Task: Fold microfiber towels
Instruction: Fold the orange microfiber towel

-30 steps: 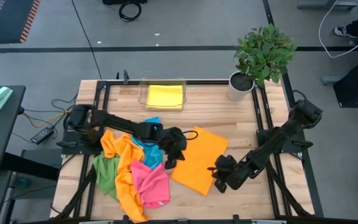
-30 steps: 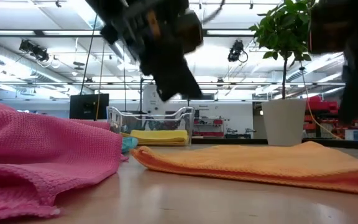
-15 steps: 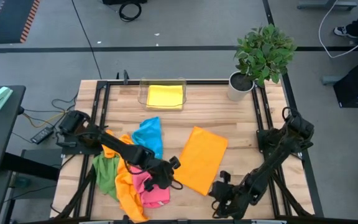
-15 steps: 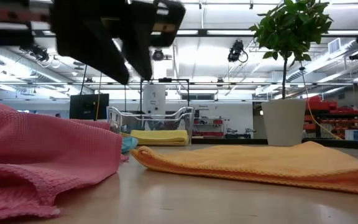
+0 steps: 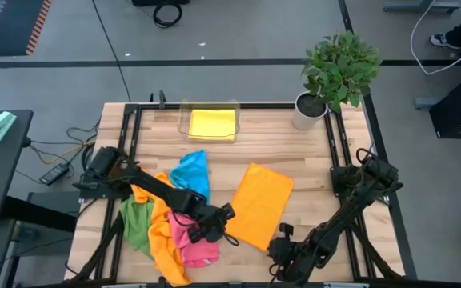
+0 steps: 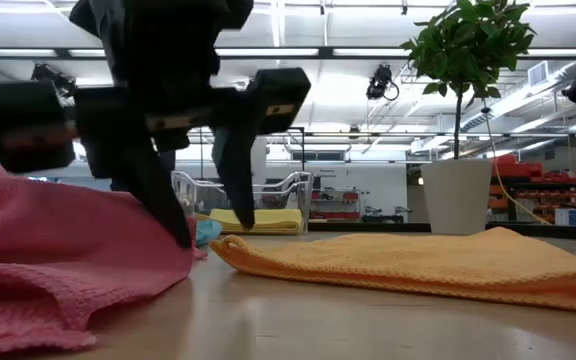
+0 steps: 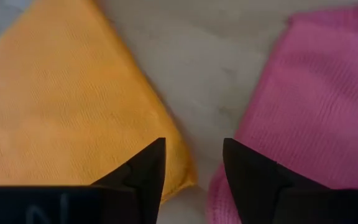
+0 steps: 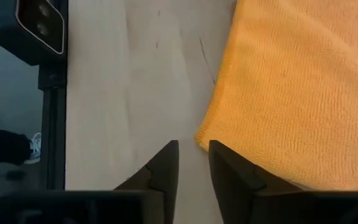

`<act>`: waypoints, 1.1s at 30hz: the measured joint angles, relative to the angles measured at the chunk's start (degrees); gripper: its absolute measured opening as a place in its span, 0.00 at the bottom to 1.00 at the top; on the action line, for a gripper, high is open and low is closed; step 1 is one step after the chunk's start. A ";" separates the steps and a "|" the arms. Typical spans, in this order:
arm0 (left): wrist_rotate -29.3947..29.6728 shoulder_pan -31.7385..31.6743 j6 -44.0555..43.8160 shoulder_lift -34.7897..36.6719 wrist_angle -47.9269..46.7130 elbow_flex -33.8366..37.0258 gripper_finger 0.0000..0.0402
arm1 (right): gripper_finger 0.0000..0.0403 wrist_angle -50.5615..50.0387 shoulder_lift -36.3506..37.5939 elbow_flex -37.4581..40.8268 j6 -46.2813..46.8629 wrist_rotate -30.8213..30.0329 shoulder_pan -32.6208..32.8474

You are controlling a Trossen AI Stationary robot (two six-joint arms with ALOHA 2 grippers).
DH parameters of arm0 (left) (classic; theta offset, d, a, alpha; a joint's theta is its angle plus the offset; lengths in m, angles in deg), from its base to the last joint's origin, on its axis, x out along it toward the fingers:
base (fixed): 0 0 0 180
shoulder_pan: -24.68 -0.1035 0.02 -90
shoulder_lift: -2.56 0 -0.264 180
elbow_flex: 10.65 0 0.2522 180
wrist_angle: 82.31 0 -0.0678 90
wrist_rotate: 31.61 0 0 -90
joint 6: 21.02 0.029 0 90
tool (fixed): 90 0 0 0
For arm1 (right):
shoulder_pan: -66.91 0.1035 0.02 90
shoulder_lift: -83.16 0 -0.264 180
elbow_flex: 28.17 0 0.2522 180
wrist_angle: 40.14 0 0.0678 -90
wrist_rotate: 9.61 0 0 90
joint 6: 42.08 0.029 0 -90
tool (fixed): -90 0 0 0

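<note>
I have the folded orange towel (image 5: 258,205) flat near table centre, its two near corners pointing toward 6 o'clock. My left gripper (image 5: 214,230) sits at its 8 o'clock corner, fingers (image 7: 146,168) parted with nothing between them, straddling the bare wood between the orange edge and the pink towel (image 5: 194,238). My right gripper (image 5: 281,250) is off the 5 o'clock corner, fingers (image 8: 164,167) slightly apart, empty, the corner just ahead. At 9 o'clock lies the heap: blue towel (image 5: 192,174), green towel (image 5: 135,222), another orange one (image 5: 162,232). A yellow towel (image 5: 212,124) rests in the clear tray (image 5: 184,114) at 12 o'clock; potted plant (image 5: 336,70) at 1 o'clock.
</note>
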 joint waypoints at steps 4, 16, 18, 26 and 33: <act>1.76 -0.99 0.13 -0.95 0.44 -0.02 0.39 | 0.29 1.54 0.13 0.00 -1.39 -0.04 -0.01; 1.79 -2.00 2.03 -1.01 -1.30 -0.02 0.38 | 0.39 2.23 0.11 0.02 -19.59 -0.49 -0.04; 1.78 -2.00 2.00 -1.01 -1.70 -0.02 0.37 | 0.43 2.28 -0.25 0.02 -21.84 -0.22 -0.59; 1.77 -1.99 1.53 -1.01 -1.91 -0.02 0.33 | 0.48 2.36 -4.28 0.07 -23.89 0.63 -2.48; -0.99 -1.60 -1.42 -2.86 -0.84 -0.20 0.30 | 0.42 2.36 -4.74 0.09 -21.76 0.79 -2.26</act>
